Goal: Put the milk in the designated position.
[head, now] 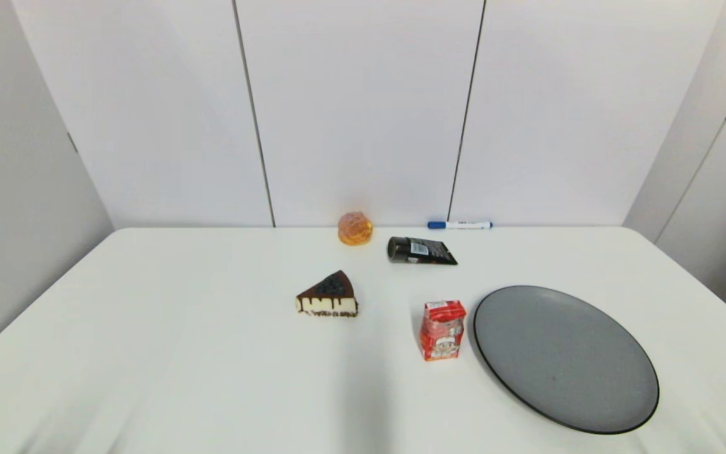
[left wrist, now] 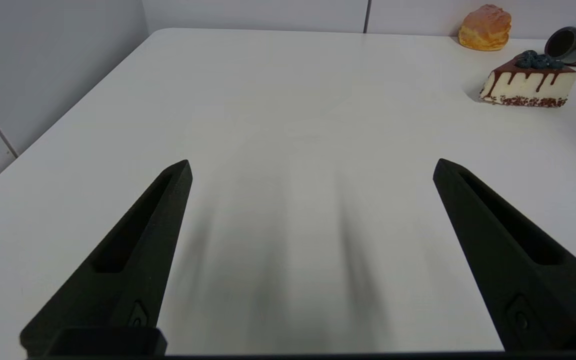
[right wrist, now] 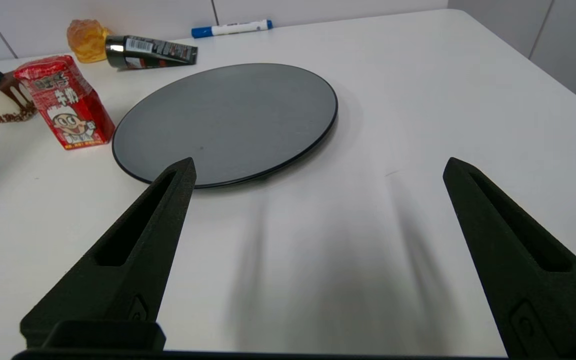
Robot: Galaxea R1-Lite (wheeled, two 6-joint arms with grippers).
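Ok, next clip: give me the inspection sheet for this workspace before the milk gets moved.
Surface: white table, bare patches left and front.
Job's things: milk upright, just left of the grey plate, apart from it; no marked target seen.
Clutter: cake slice, bun, black tube lying flat, blue marker at the far edge.
Grippers: left gripper and right gripper open, empty, low over the table.
Cables: nothing seen.
Surroundings: white wall panels.

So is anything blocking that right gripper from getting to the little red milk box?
Nothing visible stands in the way. The right gripper hangs open over bare table, and the milk stands upright beyond it, just off the rim of the grey plate. The plate lies flat beside that path.
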